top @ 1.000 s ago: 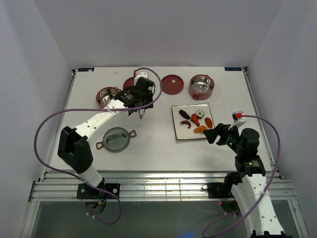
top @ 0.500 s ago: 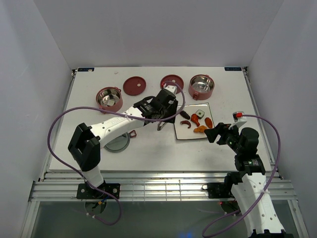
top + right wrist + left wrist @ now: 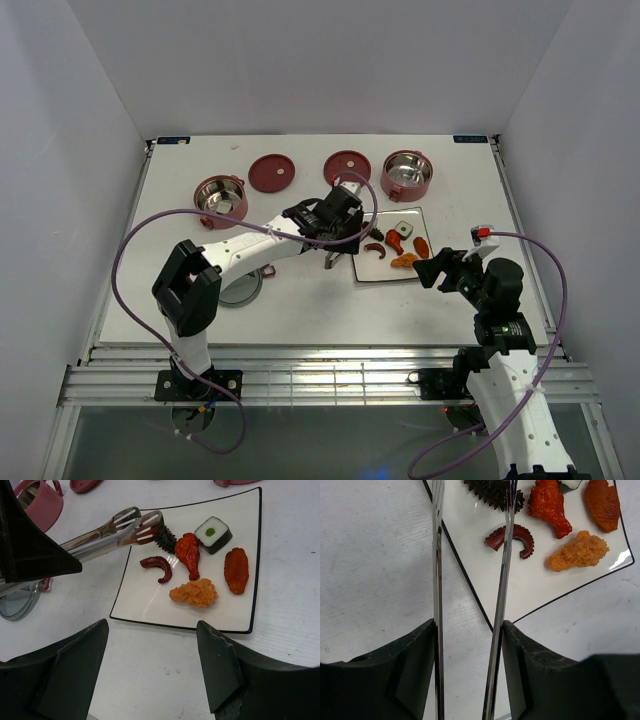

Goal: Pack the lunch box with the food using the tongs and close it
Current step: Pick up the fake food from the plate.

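Steel tongs (image 3: pixel 120 530) clamped in your left gripper (image 3: pixel 468 635), tips slightly parted over dark spiky piece (image 3: pixel 165 537) on white plate (image 3: pixel 150 616). Step: first pick. Next: lower, squeeze, carry to open bowl (image 3: pixel 220 197) at table's far side. Meanwhile your right gripper (image 3: pixel 150 630) wide, empty. No writing legible

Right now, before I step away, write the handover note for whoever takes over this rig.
Left gripper: shut on the tongs, tips at the dark spiky piece by the plate's corner; nothing lifted yet.
Right gripper: open, empty, hovering by the near edge of the white plate.
Things: all the food, nugget included, lies on the plate. Left bowl and right bowl look empty; two disc lids lie between them; grey cover sits partly under the left arm.
Done: tongs in hand.
Left: move every piece into the bowls, stack, lid, close.
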{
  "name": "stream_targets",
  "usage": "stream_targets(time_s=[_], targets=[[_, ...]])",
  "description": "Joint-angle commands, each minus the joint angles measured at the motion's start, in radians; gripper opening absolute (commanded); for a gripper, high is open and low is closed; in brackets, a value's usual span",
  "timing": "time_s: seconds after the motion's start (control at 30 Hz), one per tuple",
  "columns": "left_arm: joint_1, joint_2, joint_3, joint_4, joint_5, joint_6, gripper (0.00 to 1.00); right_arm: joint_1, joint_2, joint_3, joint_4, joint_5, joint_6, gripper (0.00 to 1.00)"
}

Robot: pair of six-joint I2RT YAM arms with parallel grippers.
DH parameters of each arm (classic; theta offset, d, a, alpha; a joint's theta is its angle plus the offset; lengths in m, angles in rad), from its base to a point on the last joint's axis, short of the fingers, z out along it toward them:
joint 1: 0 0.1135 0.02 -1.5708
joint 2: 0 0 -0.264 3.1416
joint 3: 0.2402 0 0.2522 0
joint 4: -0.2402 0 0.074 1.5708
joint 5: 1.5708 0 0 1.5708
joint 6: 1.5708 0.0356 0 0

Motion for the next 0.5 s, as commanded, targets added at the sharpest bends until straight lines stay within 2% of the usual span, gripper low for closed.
stream_targets(time_s=[0.0,0.47], targets=[[-0.007,0.002,0.039,0.023,0.021,-0.033,0.63,0.001,-0.012,0.016,0.015,0.0,-0.006,0.77],[-0.024,0.104,0.127,0.004,0.053,-0.069,0.62,-0.001,-0.032,0.016,0.018,-0.022,-0.007,0.77]])
